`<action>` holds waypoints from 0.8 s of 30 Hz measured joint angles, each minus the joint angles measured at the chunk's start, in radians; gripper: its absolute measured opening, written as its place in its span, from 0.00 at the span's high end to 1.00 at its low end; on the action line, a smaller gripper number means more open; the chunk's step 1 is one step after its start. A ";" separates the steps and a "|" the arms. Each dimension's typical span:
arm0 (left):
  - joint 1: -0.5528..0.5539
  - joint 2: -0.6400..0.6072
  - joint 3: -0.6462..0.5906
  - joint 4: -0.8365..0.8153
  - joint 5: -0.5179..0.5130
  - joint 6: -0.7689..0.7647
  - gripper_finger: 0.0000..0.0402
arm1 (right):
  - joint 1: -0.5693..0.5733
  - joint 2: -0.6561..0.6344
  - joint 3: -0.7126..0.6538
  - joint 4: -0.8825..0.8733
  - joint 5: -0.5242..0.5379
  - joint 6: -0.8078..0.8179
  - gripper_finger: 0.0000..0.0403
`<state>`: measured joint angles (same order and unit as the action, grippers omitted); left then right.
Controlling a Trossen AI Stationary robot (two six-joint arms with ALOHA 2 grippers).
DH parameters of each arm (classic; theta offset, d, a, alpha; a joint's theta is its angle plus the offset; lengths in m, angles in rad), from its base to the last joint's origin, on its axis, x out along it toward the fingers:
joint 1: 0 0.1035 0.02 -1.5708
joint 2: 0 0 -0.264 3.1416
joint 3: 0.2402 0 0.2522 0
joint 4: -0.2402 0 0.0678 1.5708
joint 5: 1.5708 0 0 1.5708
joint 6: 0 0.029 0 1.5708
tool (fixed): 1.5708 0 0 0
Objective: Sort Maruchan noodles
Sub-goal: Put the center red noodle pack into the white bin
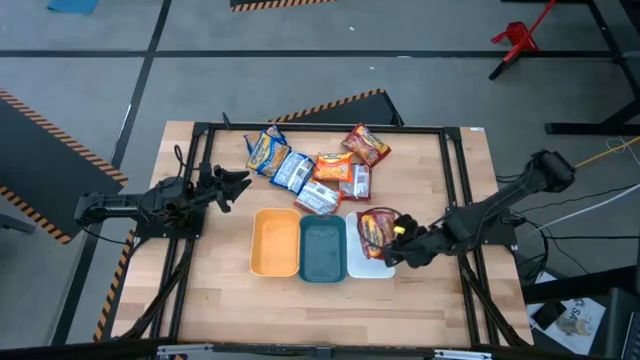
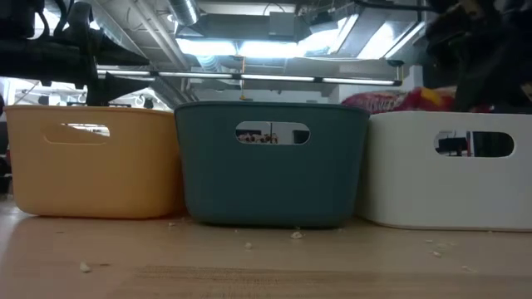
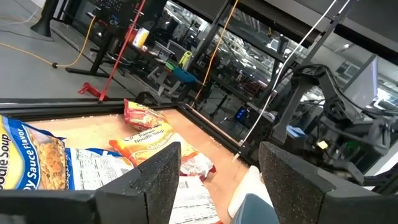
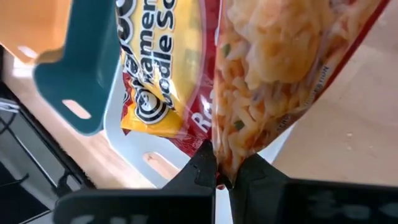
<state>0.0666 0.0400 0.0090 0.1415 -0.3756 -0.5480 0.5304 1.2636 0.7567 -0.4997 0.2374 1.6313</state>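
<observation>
Several Maruchan noodle packets (image 1: 310, 170), red-brown, orange, blue-white and yellow, lie in a loose pile on the table behind three trays. My right gripper (image 1: 402, 238) is shut on one red packet (image 1: 375, 230) over the white tray (image 1: 362, 266). The packet also shows above that tray's rim in the low view (image 2: 391, 101). My left gripper (image 1: 235, 185) is open and empty, hovering left of the pile. The left wrist view shows the packets (image 3: 149, 143) ahead of its spread fingers. My right gripper pinches the red packet's end edge (image 4: 225, 160) between its two fingertips (image 4: 202, 168). The fingers come from the table's right side, slanting down. The packet reaches out from the fingers over the white tray (image 4: 130, 146). Whether it rests on the tray I cannot tell.
The yellow-orange tray (image 1: 256, 243), teal tray (image 1: 323, 268) and white tray stand side by side near the table's middle. A black frame (image 1: 455, 160) runs round the table top. Bare wood lies in front of the trays (image 1: 320, 310).
</observation>
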 joint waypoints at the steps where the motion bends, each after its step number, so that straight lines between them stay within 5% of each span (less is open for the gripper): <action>1: 0.000 0.000 0.000 0.000 0.000 0.000 0.47 | 0.000 0.016 0.000 0.016 -0.008 0.000 1.00; 24: 0.000 0.000 0.000 0.000 0.003 0.000 0.47 | -0.001 0.123 0.000 0.099 -0.064 0.069 0.99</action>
<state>0.0669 0.0399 0.0090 0.1413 -0.3729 -0.5480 0.5297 1.3865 0.7567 -0.4011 0.1734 1.7003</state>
